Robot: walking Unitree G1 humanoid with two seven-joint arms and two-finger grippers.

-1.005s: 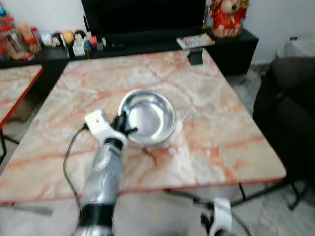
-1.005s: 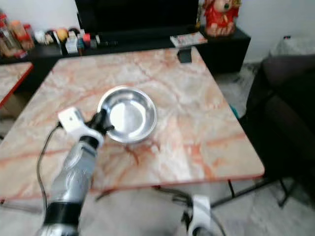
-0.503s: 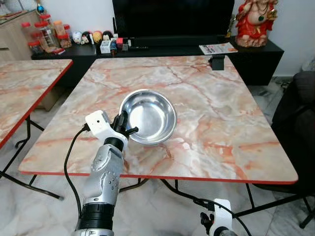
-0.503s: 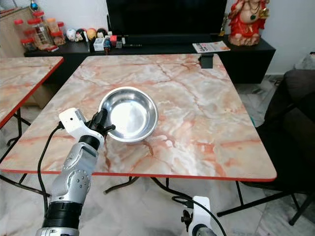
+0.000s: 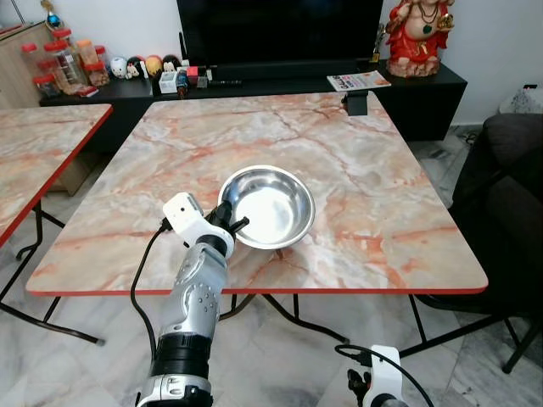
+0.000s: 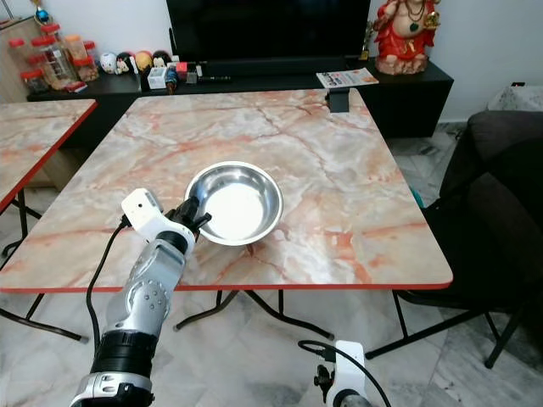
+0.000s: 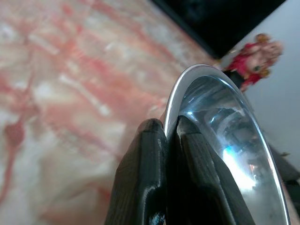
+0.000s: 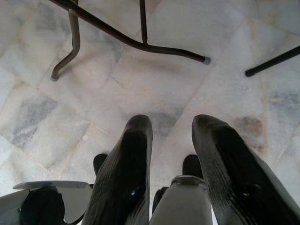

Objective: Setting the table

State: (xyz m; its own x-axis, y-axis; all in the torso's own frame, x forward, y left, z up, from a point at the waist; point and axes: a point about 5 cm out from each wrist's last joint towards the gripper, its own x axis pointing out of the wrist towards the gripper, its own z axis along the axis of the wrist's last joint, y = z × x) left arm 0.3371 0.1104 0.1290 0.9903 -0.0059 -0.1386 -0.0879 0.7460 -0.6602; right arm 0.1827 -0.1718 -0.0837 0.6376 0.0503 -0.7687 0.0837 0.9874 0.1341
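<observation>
Here, in the left eye view, a steel bowl [image 5: 266, 207] is seen near the middle of a marble table [image 5: 382, 229], toward its near edge, with nothing in it. The left claw [image 5: 227, 225] is pinched on the bowl's near-left rim, the silver arm reaching up from below. A small dark object [image 5: 356, 103] stands at the table's far edge, a red figurine [image 5: 413, 38] and jars [image 5: 64, 64] are seen on the black cabinet behind, and a second table [image 5: 38, 161] lies to the left

In the left wrist view the grip is shown close: two black fingers [image 7: 140, 183] are pressed onto the bowl's thin rim, one inside and one outside

In the right wrist view the right claw [image 8: 171, 140] is seen spread, holding nothing, hanging above a tiled floor [image 8: 225, 89] with table legs [image 8: 136, 44] nearby
</observation>
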